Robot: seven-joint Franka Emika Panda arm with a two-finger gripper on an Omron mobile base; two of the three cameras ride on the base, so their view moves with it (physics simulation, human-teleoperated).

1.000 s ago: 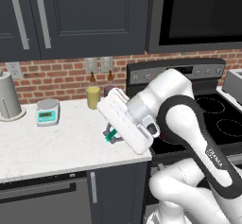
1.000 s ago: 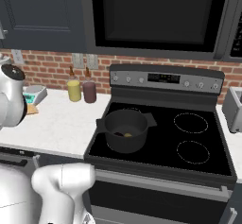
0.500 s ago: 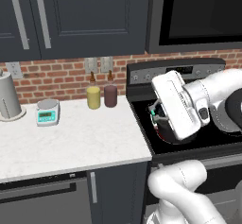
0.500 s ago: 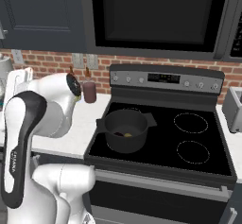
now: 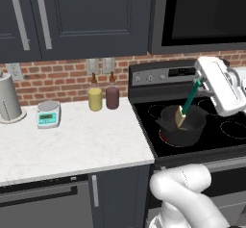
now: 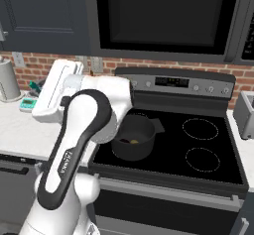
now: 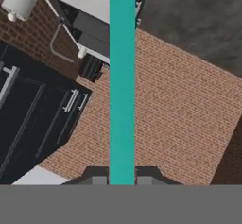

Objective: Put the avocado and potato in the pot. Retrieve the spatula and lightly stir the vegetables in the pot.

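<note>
My gripper (image 5: 197, 82) is shut on the teal handle of the spatula (image 5: 190, 100), in front of the stove. The spatula hangs tilted, and its tan blade (image 5: 181, 118) is well in front of the dark pot (image 5: 188, 133). In the hand view the teal handle (image 7: 122, 76) runs straight up from between my finger tips (image 7: 97, 176). In the right base view the pot (image 6: 139, 147) stands on the front left burner, partly behind my arm. The olive-yellow potato (image 6: 133, 141) lies inside it. The avocado is too dark to make out in the pot.
On the white counter (image 5: 81, 143) left of the stove stand a yellow jar (image 5: 95, 98), a maroon jar (image 5: 112, 97), a teal scale (image 5: 48, 114) and a grey canister (image 5: 8, 97). The two right burners (image 6: 200, 129) are bare. A grey appliance (image 6: 246, 112) sits at the far right.
The arm has swung right from above the counter to in front of the stove, carrying the spatula. The blade now hangs short of the pot.
</note>
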